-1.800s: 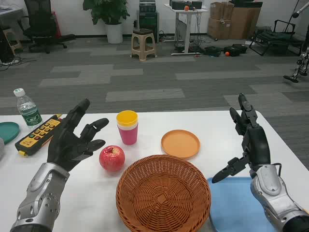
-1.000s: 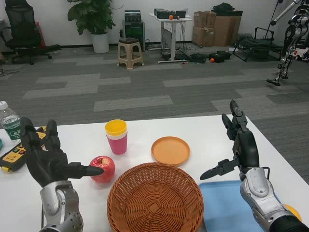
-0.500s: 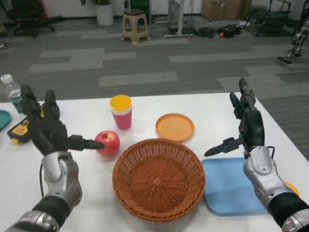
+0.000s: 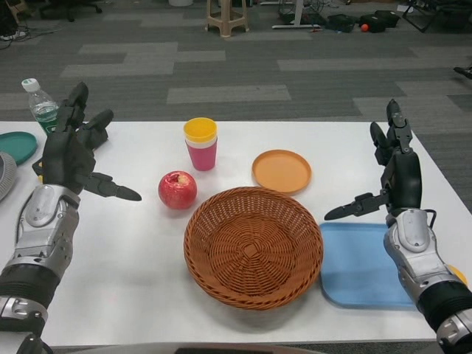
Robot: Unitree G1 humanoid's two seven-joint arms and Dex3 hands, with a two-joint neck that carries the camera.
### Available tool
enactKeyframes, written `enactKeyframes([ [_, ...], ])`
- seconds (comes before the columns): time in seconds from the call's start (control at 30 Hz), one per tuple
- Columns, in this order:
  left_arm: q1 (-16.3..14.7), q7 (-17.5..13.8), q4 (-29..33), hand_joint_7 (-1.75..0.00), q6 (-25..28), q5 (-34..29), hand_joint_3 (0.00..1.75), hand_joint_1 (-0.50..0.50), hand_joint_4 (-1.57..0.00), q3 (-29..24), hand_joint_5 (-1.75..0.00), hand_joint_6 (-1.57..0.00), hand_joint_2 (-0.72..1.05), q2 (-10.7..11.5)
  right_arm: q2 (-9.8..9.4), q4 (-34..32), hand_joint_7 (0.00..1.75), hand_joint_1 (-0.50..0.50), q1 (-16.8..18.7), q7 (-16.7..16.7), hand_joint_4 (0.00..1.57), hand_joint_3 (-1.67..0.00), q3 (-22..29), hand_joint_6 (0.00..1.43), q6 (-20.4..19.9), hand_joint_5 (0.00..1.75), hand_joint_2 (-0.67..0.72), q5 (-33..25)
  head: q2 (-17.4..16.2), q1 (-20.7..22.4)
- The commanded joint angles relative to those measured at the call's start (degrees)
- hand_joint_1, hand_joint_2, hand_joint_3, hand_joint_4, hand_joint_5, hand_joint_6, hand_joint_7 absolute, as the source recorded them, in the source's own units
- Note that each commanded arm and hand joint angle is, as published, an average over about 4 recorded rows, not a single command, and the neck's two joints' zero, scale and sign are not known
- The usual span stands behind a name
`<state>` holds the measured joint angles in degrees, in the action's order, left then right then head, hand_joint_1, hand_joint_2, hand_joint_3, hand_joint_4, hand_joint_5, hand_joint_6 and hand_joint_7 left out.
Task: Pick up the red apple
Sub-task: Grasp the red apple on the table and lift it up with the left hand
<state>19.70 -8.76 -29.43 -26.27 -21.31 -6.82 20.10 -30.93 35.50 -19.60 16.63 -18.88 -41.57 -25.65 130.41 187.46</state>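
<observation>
White tabletop [image 4: 133, 280]: round brown wicker basket [image 4: 253, 247] near the front edge; blue plastic tray [image 4: 361, 265] toward the front right corner. Right hand [image 4: 398, 177] spread, empty. Left hand [image 4: 70, 155] spread, empty, just left of the round red apple [image 4: 178, 189] mid-table. Apple judged firm, smooth, moderately light; grip around its widest girth.

We see a glossy, smooth-skinned red apple [image 4: 178, 189] on a matt white tabletop [image 4: 133, 258]. The basket [image 4: 253, 245] is woven wicker, rough and ribbed. The orange plate [image 4: 281, 171], the stacked yellow and pink cups [image 4: 200, 143] and the blue tray [image 4: 361, 267] look like smooth plastic with a dull sheen. The bottle [image 4: 40, 105] is clear plastic. Each forearm is brushed silver metal; the left hand [image 4: 70, 156] and right hand [image 4: 397, 177] are matt black.
</observation>
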Motion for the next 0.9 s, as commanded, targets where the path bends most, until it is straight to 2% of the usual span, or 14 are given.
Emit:
enactKeyframes([
  [0.03,0.01,-2.8,0.97,-0.28,2.89,6.83,0.0,-0.5,0.0,-0.89,-1.0,0.0,0.07,2.27,-1.2,0.69,0.0,-0.38,-0.24,0.33,0.09,0.0,-0.66,0.0,-0.09,0.0,0.28,-0.19,-0.06,0.41],
  [0.1,0.87,-4.65,1.04,-0.28,4.52,11.43,0.02,-0.5,0.0,-1.13,-1.08,0.0,0.16,2.4,-1.42,0.8,0.0,-0.38,-0.26,0.33,0.11,0.0,-1.08,0.0,-0.09,0.0,0.28,-0.24,0.18,0.42],
  [0.2,2.29,-5.28,1.04,-0.28,5.86,17.43,0.0,-0.5,0.0,-0.93,-1.13,0.0,0.25,2.71,-1.68,0.82,0.0,-0.38,-0.26,0.33,0.11,0.0,-1.45,0.0,-0.09,0.0,0.28,-0.28,0.45,0.23],
  [0.3,4.34,-5.31,0.99,-0.28,6.71,24.0,0.0,-0.5,0.0,0.67,-1.13,0.0,0.25,3.5,-1.99,0.88,0.0,-0.38,-0.26,0.33,0.11,0.0,-1.82,0.0,-0.09,0.0,0.28,-0.28,0.83,0.11],
  [0.5,8.82,-5.57,0.64,-0.28,9.09,33.71,0.0,-0.5,0.0,8.8,-1.13,0.0,0.34,4.56,-2.47,0.88,0.0,-0.38,-0.17,0.33,0.11,0.0,-2.7,0.0,-0.09,0.0,0.28,-0.28,1.87,0.41],
  [0.77,16.38,-7.9,-6.61,-0.24,13.52,43.02,0.0,-0.5,0.0,13.83,-1.13,0.0,0.34,1.17,-2.78,0.8,0.0,-0.38,0.07,0.42,0.14,0.0,-3.29,0.0,-0.09,0.0,0.31,-0.37,4.31,1.19],
  [0.9,19.85,-9.68,-10.48,-0.28,17.0,46.85,0.0,-0.5,0.0,17.28,-1.13,0.0,0.25,0.18,-2.91,0.88,0.0,-0.38,0.31,0.42,0.17,0.0,-3.34,0.0,-0.09,0.0,0.34,-0.37,5.04,1.03],
])
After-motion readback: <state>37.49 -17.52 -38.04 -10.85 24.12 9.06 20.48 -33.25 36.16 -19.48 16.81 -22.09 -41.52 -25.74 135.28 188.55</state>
